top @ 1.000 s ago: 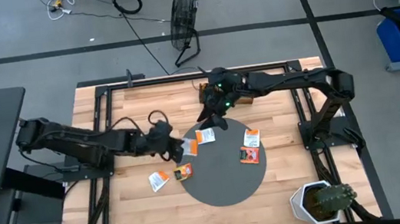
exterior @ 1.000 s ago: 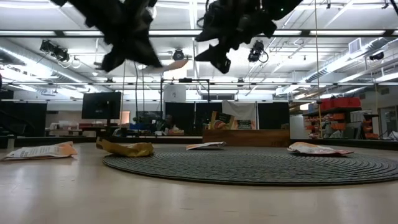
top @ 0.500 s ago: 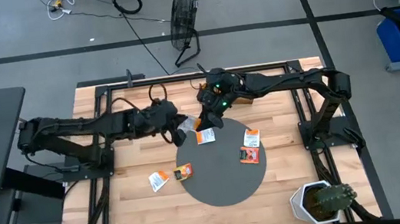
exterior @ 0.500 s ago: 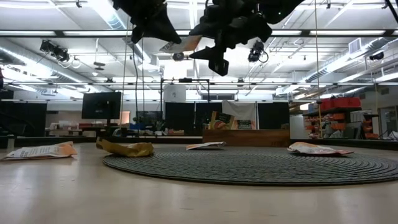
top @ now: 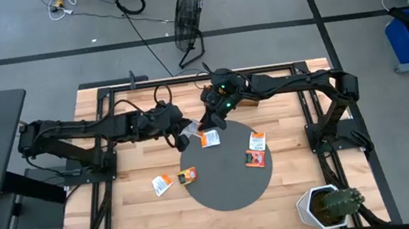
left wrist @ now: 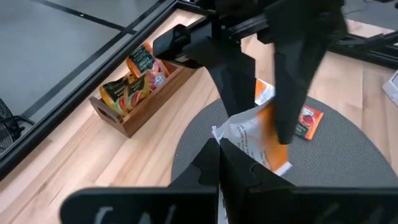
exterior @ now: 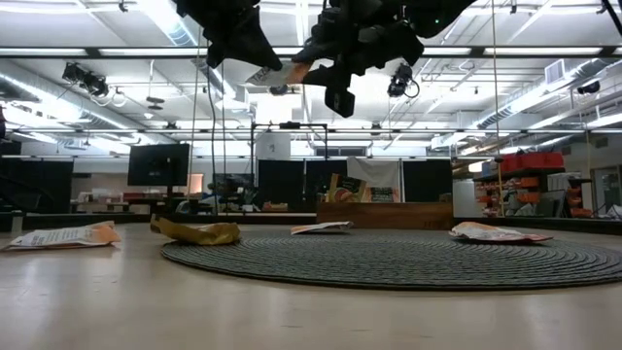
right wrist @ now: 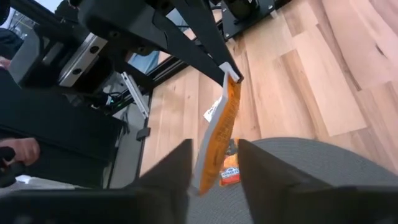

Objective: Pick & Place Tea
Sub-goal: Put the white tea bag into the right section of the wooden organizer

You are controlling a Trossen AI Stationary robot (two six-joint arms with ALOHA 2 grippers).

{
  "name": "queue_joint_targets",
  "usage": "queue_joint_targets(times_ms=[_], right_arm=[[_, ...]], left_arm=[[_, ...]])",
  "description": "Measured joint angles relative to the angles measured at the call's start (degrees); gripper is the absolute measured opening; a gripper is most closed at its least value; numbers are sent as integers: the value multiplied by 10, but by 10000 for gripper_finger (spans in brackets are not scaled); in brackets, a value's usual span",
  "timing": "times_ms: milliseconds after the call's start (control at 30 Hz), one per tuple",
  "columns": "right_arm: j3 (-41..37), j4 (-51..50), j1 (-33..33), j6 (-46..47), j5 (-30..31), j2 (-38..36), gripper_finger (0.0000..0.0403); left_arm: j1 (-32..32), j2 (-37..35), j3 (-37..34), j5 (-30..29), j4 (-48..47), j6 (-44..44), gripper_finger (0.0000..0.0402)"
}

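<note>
The wooden tray holds upright sachets; left pincer grips a white sachet, right pincer spread around it.

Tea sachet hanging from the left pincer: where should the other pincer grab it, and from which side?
Probably its free lower half. The tea sachet hangs edge-on to the open right pincer, pinched at its top by the left pincer, so the right one can come level from its own side and close on the flat faces.
</note>
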Motion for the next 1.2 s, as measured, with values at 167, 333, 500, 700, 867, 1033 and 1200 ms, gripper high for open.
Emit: queue_joint_targets(times_ms=[167, 333, 500, 700, 867, 1033, 1200], right_arm=[[0, 0, 0, -10, 10, 0, 27], [0, -3, 0, -26, 11, 0, 17], [0, -23, -7, -37, 13, 0, 7], [0, -38, -24, -47, 16, -5, 6], [0, 14, -40, -58, 59, -38, 5], [0, 170, -45, -32, 97, -60, 5], [0, 284, -42, -22, 134, -63, 5]], left_arm=[[0, 0, 0, 0, 0, 2, 2], [0, 0, 0, 0, 0, -14, 17], [1, -14, 0, -23, 0, -44, 50], [1, -57, 0, -61, -1, -78, 97], [1, -103, 0, -115, 2, -179, 128], [1, -125, 0, -153, 68, -227, 149], [0, -125, 0, -138, 154, -172, 169]])
